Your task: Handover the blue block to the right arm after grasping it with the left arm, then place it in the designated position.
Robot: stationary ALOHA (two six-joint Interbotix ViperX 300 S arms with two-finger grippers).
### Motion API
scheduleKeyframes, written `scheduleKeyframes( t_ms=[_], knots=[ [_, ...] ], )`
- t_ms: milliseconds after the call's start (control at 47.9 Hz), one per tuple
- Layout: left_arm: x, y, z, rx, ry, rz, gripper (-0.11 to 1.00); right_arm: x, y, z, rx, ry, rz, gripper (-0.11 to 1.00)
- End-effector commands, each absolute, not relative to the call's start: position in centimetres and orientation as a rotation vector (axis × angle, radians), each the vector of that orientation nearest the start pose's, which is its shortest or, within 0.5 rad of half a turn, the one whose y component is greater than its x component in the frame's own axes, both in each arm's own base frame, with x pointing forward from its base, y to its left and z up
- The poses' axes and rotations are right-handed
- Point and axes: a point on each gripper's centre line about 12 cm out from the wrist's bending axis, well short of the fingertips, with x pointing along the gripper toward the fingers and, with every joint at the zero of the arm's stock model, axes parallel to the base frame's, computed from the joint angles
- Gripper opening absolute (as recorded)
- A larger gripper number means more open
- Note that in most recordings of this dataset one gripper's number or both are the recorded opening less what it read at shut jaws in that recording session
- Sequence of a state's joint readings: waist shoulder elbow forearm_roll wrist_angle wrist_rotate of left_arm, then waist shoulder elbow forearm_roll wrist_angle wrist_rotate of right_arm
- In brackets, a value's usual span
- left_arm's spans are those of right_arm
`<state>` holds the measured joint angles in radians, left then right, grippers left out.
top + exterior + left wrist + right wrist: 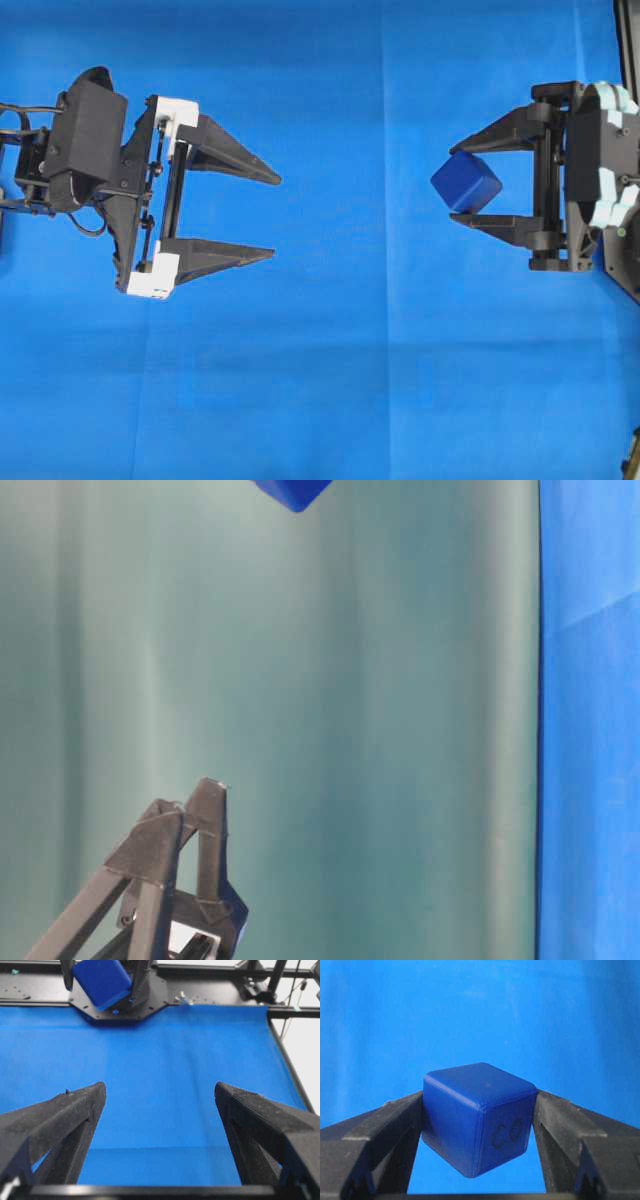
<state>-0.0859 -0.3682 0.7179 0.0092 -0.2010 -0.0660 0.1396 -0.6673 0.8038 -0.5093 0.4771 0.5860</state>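
Placement comes next: right arm's black jaws (463, 184) clamp the small navy-blue cube (466, 182); lower level. Left jaws (275, 217) gape, empty.

The cloth (330, 380) looked matt and smooth, faintly creased. The block (479, 1115) was smooth plastic with a slight sheen. The left gripper (160, 1105) fingers (65, 1125) showed rough, grainy black plastic.

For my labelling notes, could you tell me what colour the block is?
The blue block is dark navy, clearest in the right wrist view, with a handwritten dark mark on one face.
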Motion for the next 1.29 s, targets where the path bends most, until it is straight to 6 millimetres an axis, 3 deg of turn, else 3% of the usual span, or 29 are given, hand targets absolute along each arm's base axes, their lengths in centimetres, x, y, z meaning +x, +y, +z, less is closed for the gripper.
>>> scheduleKeyframes(
  t_ms=[0, 1064, 1273],
  knots=[
    [34.5, -2.9, 32.4, -0.049, 0.107, -0.083, 0.93, 25.9, 0.9, 30.6, 0.03, 0.521, -0.118, 0.52],
    [34.4, -2.9, 32.2, -0.051, 0.117, -0.083, 0.93, 26.0, 1.1, 30.6, 0.032, 0.513, -0.108, 0.52],
    [34.5, -2.9, 32.3, -0.048, 0.114, -0.083, 0.93, 27.0, 1.5, 29.7, 0.027, 0.524, -0.087, 0.52]
  ],
)
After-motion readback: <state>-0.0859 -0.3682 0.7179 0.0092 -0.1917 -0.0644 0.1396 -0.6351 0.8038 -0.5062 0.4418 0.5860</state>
